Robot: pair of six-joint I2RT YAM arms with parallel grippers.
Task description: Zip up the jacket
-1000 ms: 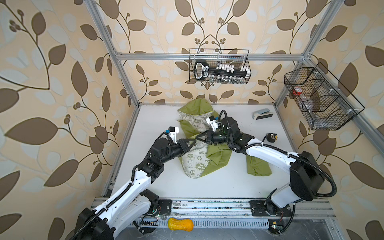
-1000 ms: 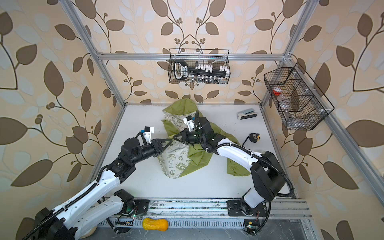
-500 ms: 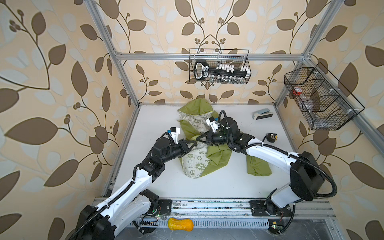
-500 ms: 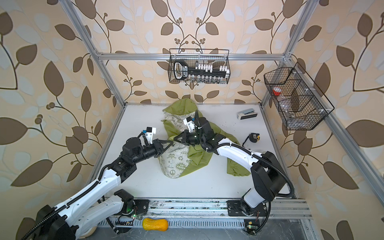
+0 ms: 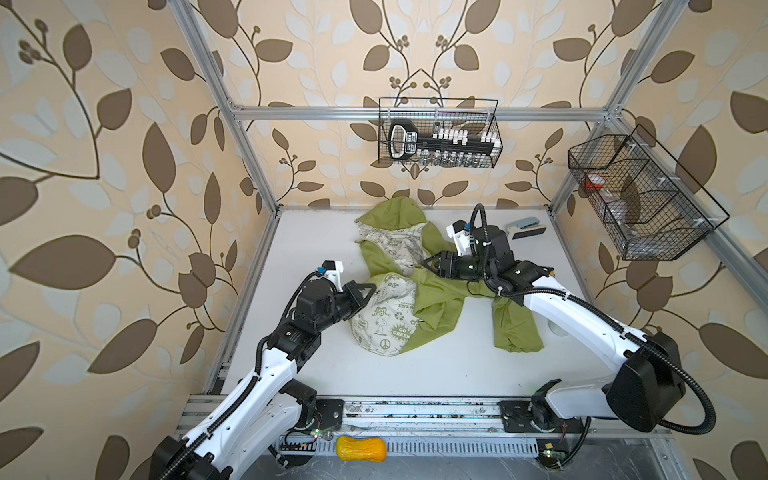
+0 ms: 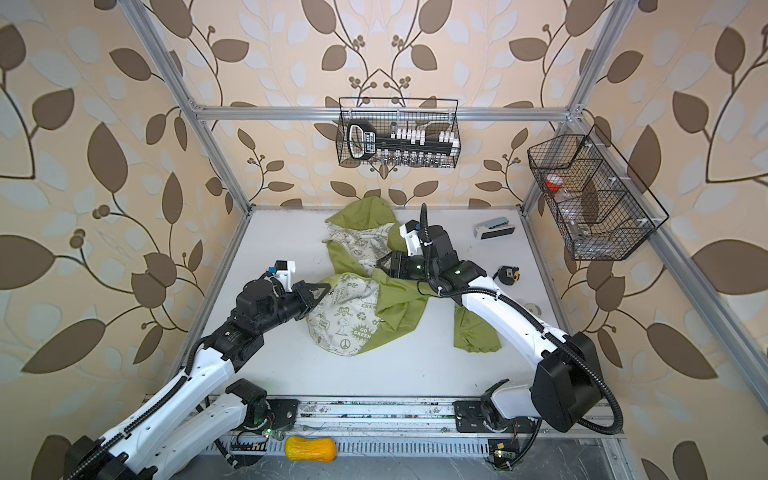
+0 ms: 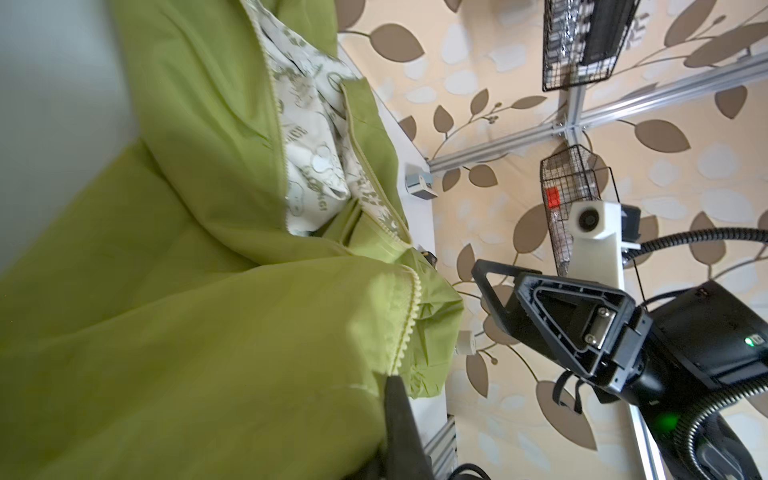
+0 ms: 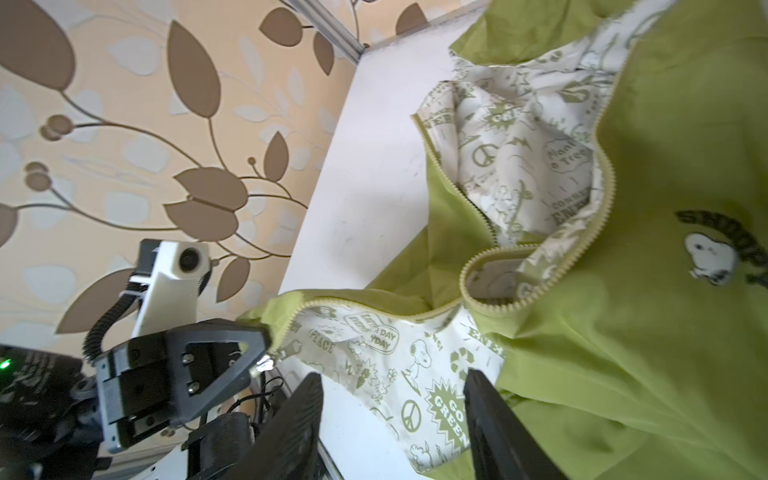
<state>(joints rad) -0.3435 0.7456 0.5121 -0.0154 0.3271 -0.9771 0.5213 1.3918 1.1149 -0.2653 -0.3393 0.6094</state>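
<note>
Two arms work one jacket (image 5: 436,309) (image 6: 397,309). It lies unzipped across the middle and back of the white table (image 5: 415,374), with its hood against the back edge. The printed lining is showing and the zipper teeth are unjoined along both front edges.

At the bottom corner of the lining-side panel, the left gripper (image 5: 371,287) (image 8: 262,351) is pinched tight on the fabric at the zipper's end. Over the garment's middle, the right gripper (image 5: 426,262) (image 7: 488,286) hangs with jaws parted, gripping nothing. In the left wrist view there is clear air between it and the cloth.

From the jacket's hem down to the front rail (image 5: 415,409) the table is bare white, with plenty of space. On the left, the arm fills the strip between the garment and the side frame (image 5: 245,291). On the right, one sleeve runs under the right arm toward the front.

Two wire baskets hang on the walls. The back basket (image 5: 438,160) carries a black tool with a loop handle and rows of small white pieces. The side basket (image 5: 673,237) is split into compartments, with something red and white in the one nearest the back wall. The rest is too faint to name.

The count is one jacket, two baskets, and three small items on the table's right. These are a grey-and-black device (image 5: 525,227) near the back corner, a black-and-yellow thing (image 6: 509,274) just beside the right arm, and a white disc (image 6: 533,308) nearer the wall. One orange-yellow object (image 5: 360,449) lies below the front rail.
</note>
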